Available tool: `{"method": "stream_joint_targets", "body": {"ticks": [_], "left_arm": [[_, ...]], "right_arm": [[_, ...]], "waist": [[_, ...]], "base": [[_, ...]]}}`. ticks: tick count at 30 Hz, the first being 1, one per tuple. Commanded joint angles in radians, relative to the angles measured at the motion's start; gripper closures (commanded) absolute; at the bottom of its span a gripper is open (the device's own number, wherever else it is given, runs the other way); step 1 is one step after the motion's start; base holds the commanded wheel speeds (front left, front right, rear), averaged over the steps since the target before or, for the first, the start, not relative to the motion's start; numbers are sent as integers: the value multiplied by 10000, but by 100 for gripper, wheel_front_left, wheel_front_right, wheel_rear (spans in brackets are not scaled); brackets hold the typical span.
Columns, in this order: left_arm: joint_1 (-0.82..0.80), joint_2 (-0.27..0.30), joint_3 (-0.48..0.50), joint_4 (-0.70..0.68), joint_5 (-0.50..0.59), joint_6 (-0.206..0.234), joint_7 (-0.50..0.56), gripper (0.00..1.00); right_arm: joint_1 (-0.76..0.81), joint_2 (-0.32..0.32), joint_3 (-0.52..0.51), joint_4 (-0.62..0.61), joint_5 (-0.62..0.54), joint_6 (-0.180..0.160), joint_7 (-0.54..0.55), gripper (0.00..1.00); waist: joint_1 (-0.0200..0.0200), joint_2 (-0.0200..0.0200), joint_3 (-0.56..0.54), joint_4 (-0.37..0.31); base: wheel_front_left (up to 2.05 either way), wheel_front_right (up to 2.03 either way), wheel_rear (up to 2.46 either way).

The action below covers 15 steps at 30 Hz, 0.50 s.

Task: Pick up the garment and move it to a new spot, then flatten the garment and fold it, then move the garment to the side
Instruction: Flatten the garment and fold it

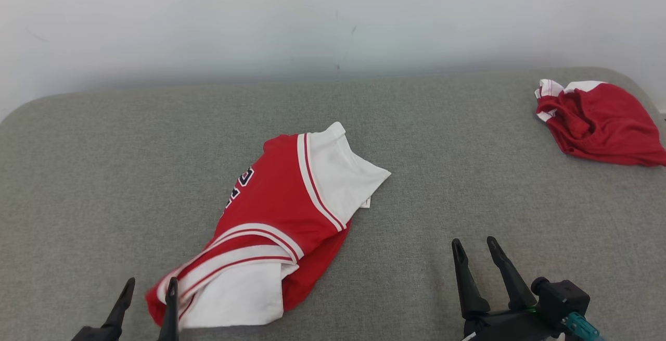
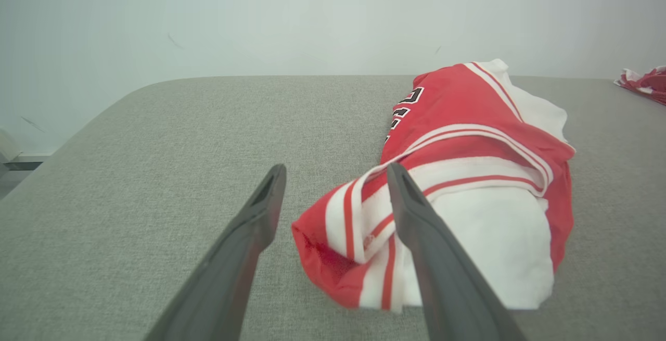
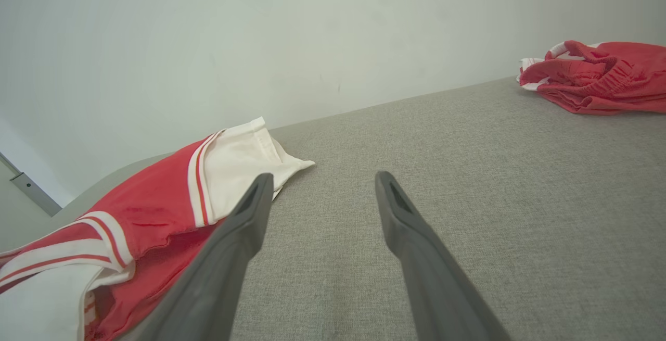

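Left gripper (image 1: pixel 151 282) is down at the near edge, fingers spread wide and not pinching anything. One finger sits right over the near corner of the jersey (image 1: pixel 281 195); can't tell if it's actually touching the cloth. The jersey is red and white, loosely bunched on the grey table (image 1: pixel 104 148), about mid-table and a bit left. Its long axis runs diagonally: striped white end nearest the left gripper, other white end pointing away toward the wall (image 1: pixel 312 18) and to the right. Right gripper (image 1: pixel 474 242) is wide open too, over bare table, well apart from the jersey. Another crumpled red garment (image 1: pixel 603 122) lies at the far right corner.
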State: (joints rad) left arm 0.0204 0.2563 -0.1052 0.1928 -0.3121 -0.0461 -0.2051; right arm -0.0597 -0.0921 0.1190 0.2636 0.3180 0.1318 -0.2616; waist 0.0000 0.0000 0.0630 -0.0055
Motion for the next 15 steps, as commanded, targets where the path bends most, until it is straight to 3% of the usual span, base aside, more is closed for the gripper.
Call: {"method": "stream_joint_targets", "body": {"ticks": [1, 15], "left_arm": [[59, -7, 19, -67, 22, 29, -96, 0], [185, -368, 128, -562, 245, 319, -584, 0]], "right_arm": [[104, -17, -13, 3, 60, -29, -43, 0], [57, -69, 248, 280, 97, -29, -43, 0]], "waist": [[0, 0, -48, 38], [0, 0, -341, 353]], "base": [[0, 0, 0], [0, 0, 0]]}}
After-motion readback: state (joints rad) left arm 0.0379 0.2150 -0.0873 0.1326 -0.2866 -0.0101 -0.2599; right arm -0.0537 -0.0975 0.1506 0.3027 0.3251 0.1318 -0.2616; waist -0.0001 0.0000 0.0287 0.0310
